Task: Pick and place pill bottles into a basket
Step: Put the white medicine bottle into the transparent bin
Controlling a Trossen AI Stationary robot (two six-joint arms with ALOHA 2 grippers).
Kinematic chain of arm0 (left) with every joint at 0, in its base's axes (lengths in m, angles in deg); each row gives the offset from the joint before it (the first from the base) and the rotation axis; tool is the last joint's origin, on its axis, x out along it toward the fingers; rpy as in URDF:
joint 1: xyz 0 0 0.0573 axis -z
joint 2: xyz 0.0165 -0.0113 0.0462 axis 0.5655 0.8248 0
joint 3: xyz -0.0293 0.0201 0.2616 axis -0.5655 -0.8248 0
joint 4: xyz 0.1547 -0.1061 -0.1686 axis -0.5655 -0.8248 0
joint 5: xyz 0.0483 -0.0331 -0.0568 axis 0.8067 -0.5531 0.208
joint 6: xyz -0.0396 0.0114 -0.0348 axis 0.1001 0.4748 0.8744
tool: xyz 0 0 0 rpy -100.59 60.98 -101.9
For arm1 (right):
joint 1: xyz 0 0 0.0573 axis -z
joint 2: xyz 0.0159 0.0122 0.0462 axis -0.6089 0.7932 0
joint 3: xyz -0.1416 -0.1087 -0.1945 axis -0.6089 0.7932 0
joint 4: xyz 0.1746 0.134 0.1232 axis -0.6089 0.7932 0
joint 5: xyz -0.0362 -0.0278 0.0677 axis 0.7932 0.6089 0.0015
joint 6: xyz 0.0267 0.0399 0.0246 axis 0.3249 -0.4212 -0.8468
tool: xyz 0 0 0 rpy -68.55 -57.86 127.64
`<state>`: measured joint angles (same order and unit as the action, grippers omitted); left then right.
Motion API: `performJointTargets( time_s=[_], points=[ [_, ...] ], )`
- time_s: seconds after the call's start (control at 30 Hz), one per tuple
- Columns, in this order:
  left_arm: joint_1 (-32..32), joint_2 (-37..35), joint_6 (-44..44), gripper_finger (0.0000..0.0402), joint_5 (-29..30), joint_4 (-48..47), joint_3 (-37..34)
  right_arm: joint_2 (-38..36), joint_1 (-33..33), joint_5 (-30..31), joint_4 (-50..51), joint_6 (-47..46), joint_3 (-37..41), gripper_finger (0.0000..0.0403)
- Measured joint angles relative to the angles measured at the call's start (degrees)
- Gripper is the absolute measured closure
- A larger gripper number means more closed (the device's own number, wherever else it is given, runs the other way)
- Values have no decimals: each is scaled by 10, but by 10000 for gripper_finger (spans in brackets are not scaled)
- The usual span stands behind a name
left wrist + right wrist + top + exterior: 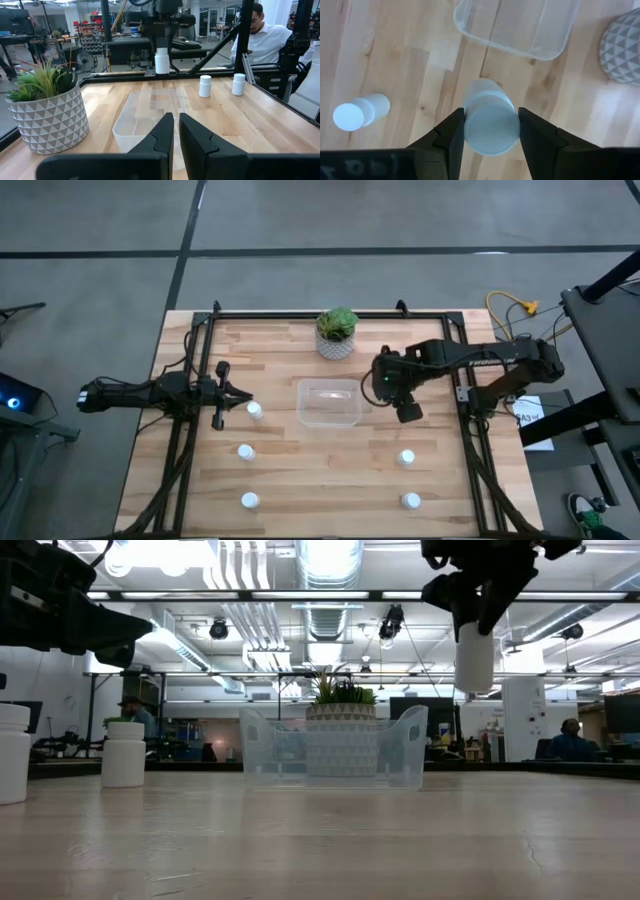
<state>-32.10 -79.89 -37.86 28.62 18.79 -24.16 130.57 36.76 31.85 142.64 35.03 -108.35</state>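
Observation:
My right gripper [384, 386] is shut on a white pill bottle [474, 656] and holds it in the air just right of the clear tray [329, 402]. My left gripper [236, 393] hovers at the left of the table with its fingers together, holding nothing. It points at the tray [150, 112]. Several more white bottles stand upright on their bases. One [254, 410] is near my left gripper, two [245, 451] [249, 500] are at the near left, and two [406, 457] [410, 500] are at the near right. The tray holds no bottle. My right gripper pinches the bottle's top end [491, 131] between its two fingers [451, 131], one on each side. The fingers come from above, pointing down. The bottle hangs upright below them [161, 61], lifted clear of the table and higher than the tray's rim.
A white patterned pot with a green plant [337, 333] stands just behind the tray. A black frame [330, 313] runs round the table's edges. A person in a white shirt [262, 35] sits beyond the table's right side.

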Motion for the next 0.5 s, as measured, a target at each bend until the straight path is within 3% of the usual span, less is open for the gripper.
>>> performJointTargets(
  time_s=[0.5],
  points=[
    [0,0,0,389,0,0,0,164,29,-2,47,84,-181,256]
  ],
)
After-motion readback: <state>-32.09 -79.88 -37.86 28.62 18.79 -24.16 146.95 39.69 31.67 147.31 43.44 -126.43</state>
